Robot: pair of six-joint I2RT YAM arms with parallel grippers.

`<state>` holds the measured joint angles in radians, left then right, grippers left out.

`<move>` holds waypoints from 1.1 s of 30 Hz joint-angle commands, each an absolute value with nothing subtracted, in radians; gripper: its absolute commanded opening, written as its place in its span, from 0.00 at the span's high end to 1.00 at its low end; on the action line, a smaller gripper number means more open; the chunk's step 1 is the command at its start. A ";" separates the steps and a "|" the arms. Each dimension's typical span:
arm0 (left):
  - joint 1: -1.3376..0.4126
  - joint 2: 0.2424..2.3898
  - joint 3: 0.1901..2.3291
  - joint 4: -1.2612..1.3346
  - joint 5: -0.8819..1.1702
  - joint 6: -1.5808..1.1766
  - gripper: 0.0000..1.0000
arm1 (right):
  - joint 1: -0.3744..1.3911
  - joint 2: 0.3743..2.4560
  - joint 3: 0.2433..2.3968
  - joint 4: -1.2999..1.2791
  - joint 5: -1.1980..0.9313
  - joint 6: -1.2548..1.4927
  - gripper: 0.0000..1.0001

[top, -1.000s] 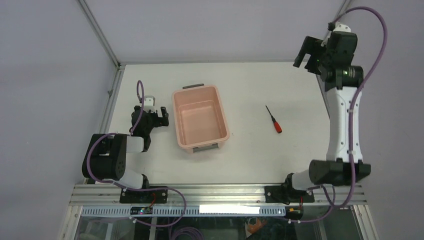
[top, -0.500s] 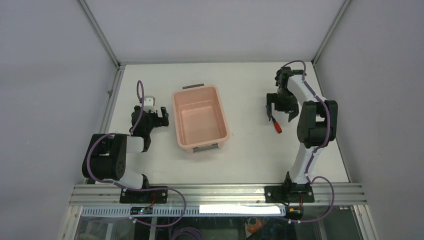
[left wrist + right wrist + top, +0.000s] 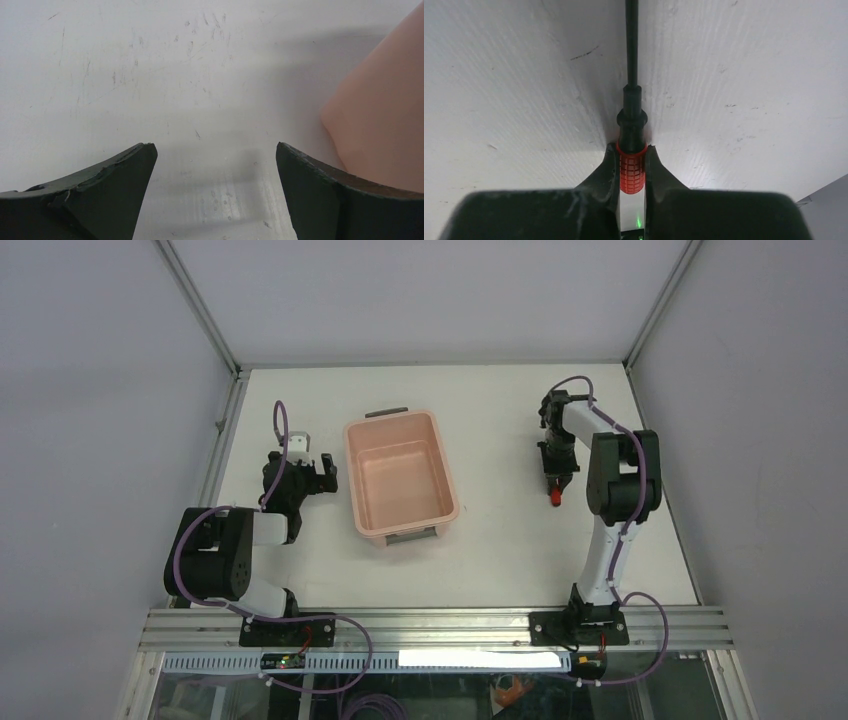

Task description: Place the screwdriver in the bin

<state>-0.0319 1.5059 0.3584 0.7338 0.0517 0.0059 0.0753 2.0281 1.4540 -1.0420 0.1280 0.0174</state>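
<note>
Right wrist: screwdriver point(image 3: 631, 165) red handle pinched between right claw point(image 3: 632, 161) fingers.

The screwdriver point(image 3: 632, 170) has a grid-textured red plastic handle — the bin point(image 3: 398, 480) is smooth pink plastic, the worktop point(image 3: 500, 550) scuffed matt white.

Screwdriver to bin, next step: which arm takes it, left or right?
Right. The right fingers are shut on the screwdriver at its red handle, to the right of the bin. The left fingers are open and empty on the bin's left side.
</note>
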 commanded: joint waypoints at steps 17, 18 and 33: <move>-0.035 1.508 0.383 0.807 0.045 -0.013 0.01 | 0.089 1.918 2.119 -1.718 0.135 0.266 1.00; -0.035 1.507 0.382 0.807 0.046 -0.012 0.01 | 0.102 1.929 2.169 -1.743 0.144 0.281 1.00; -0.035 1.506 0.382 0.805 0.045 -0.012 0.01 | 0.677 2.078 2.574 -1.512 -0.075 0.570 1.00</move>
